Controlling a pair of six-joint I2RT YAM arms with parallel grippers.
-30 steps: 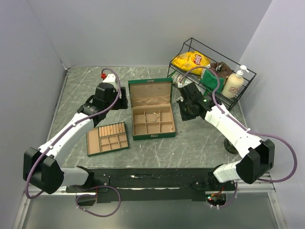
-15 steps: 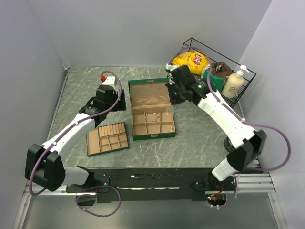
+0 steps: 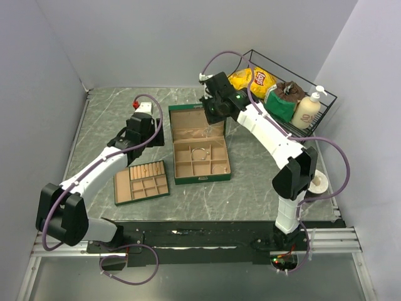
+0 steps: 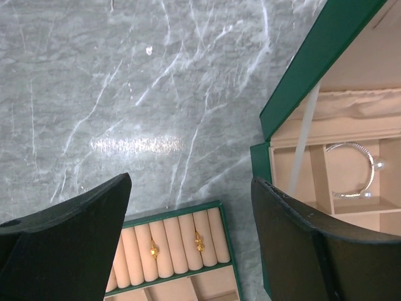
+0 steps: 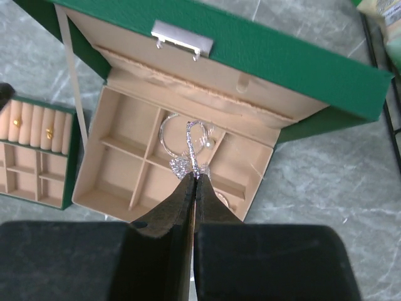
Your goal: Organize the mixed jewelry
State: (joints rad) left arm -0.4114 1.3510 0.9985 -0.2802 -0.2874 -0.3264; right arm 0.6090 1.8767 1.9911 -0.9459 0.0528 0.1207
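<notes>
Chain [image 5: 192, 150], thin and sparkly, hangs from the right hand [image 5: 194, 179], which is pinched shut on it over the open green box [image 5: 263, 56]; a bangle [image 5: 161, 137] lies in a far compartment there. Left hand [image 4: 190, 182] hovers wide open and empty above the table [image 4: 125, 94], left of the box. Placing seems the step in hand: the chain likely needs lowering into a free compartment before release.

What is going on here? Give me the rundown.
Two robot arms are sorting jewelry. The right hand is shut on a thin silvery piece, holding it above the open green box, where a wire bangle already lies in a compartment. The left hand hangs open over the table between the box and the divided tray, which holds two small gold pieces.
</notes>
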